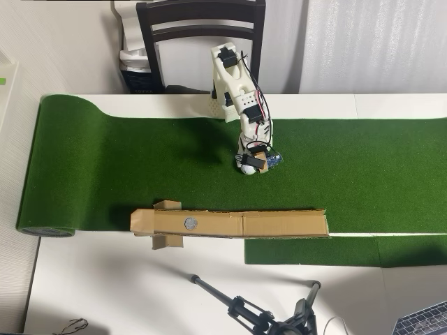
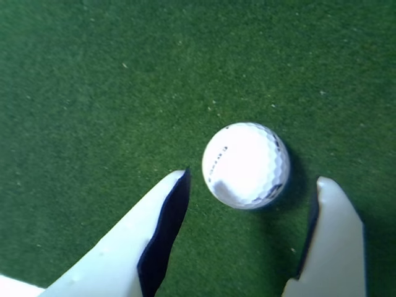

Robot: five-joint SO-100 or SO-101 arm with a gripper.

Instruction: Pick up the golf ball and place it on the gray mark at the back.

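The golf ball (image 2: 246, 164), white and dimpled, rests on the green turf in the wrist view, just beyond the tips of my gripper (image 2: 253, 180). The two white fingers (image 2: 154, 229) stand spread to either side of it, open, not touching it. In the overhead view the gripper (image 1: 248, 166) points down at the turf with the ball (image 1: 247, 169) a white spot at its tip, mostly hidden by the arm. The gray mark (image 1: 189, 223) is a round spot on the long brown cardboard strip (image 1: 279, 223), lower left of the gripper.
The green turf (image 1: 126, 167) runs across the white table, rolled up at its left end. A dark chair (image 1: 201, 28) stands behind the arm's base. A black tripod (image 1: 258, 314) lies at the bottom edge, with a laptop corner (image 1: 426, 322) at bottom right.
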